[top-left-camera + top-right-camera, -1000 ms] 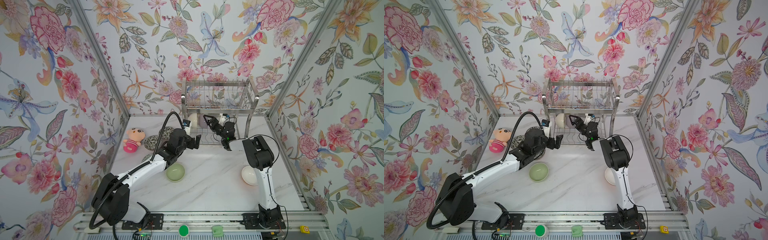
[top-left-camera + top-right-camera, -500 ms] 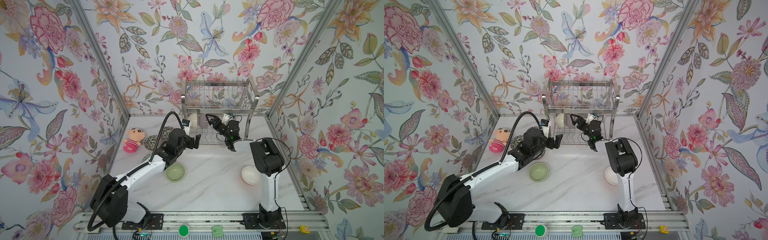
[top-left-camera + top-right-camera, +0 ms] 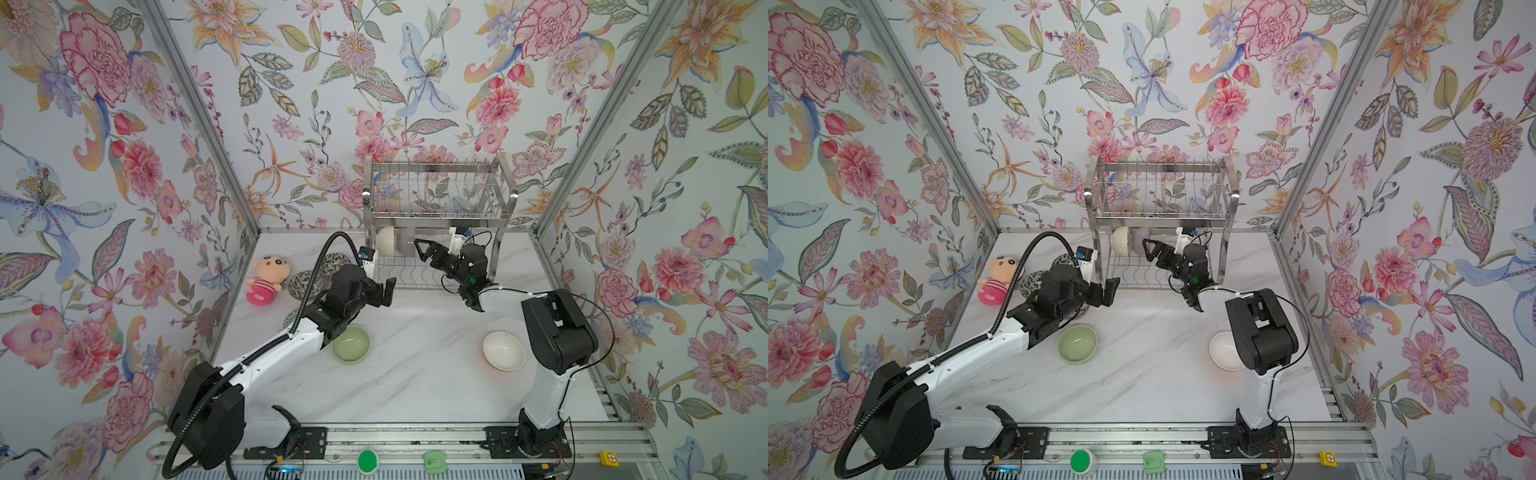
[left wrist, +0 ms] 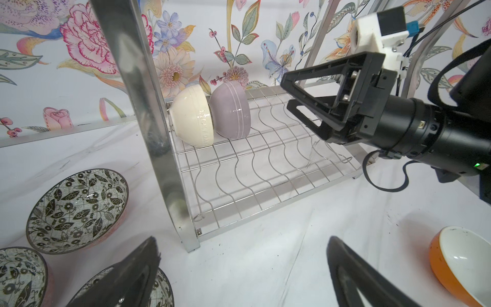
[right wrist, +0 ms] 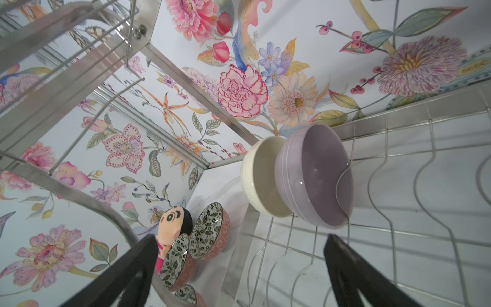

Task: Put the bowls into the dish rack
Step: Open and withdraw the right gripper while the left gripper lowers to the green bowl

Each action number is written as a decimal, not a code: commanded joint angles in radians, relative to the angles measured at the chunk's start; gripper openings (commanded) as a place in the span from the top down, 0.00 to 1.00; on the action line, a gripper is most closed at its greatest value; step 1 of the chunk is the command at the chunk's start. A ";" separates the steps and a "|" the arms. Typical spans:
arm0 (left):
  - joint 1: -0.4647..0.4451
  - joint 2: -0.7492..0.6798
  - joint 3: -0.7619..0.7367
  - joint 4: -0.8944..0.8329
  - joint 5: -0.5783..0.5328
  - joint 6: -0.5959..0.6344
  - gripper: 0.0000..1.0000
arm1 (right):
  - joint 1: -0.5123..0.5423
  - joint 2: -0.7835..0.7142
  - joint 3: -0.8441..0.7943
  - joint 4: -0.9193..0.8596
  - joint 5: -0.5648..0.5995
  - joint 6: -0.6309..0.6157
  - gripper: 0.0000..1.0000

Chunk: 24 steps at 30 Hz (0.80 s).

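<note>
The dish rack (image 3: 436, 199) stands at the back wall. On its lower shelf a cream bowl (image 3: 385, 241) and a lilac bowl (image 3: 405, 243) stand on edge, touching. My right gripper (image 3: 419, 248) is open inside that shelf, just right of the lilac bowl (image 5: 316, 175), holding nothing. My left gripper (image 3: 382, 293) is open and empty over the table, in front of the rack's left leg (image 4: 159, 159). A pale green bowl (image 3: 351, 344) lies beside the left arm. A white bowl with an orange outside (image 3: 503, 351) lies by the right arm. Leaf-patterned bowls (image 3: 305, 284) sit left of the rack.
A pink plush doll (image 3: 266, 280) lies left of the patterned bowls. The rack's upper shelf (image 3: 1158, 195) hangs close over my right gripper. Floral walls close in the table on three sides. A rail with buttons (image 3: 368, 460) runs along the front.
The right arm's elbow has swung right and toward the front, while its gripper has stayed in the rack's lower shelf. The left arm has moved slightly left and toward the front.
</note>
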 commanded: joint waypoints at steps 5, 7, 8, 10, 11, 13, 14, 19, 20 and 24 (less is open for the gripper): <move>0.034 -0.073 -0.029 -0.154 0.011 -0.042 0.01 | 0.100 -0.185 -0.054 -0.317 0.126 -0.299 0.01; 0.047 -0.086 -0.041 -0.183 0.047 -0.052 0.01 | 0.135 -0.230 -0.057 -0.397 0.177 -0.381 0.01; 0.053 -0.086 -0.044 -0.203 0.058 -0.056 0.01 | 0.155 -0.252 -0.061 -0.435 0.211 -0.420 0.01; 0.058 -0.085 -0.046 -0.254 0.042 -0.064 0.01 | 0.188 -0.288 -0.083 -0.480 0.251 -0.482 0.01; 0.058 -0.083 -0.047 -0.286 0.022 -0.072 0.01 | 0.208 -0.306 -0.097 -0.499 0.279 -0.518 0.01; 0.057 -0.075 -0.052 -0.352 -0.024 -0.099 0.01 | 0.235 -0.334 -0.122 -0.524 0.329 -0.586 0.01; 0.058 -0.069 -0.050 -0.390 -0.032 -0.114 0.01 | 0.267 -0.345 -0.134 -0.533 0.351 -0.619 0.01; 0.057 -0.072 -0.080 -0.480 -0.031 -0.120 0.01 | 0.312 -0.386 -0.198 -0.509 0.409 -0.666 0.01; 0.058 -0.074 -0.082 -0.502 -0.027 -0.121 0.01 | 0.312 -0.393 -0.212 -0.501 0.412 -0.664 0.01; 0.057 -0.108 -0.119 -0.512 0.098 -0.185 0.01 | 0.305 -0.423 -0.229 -0.507 0.422 -0.664 0.01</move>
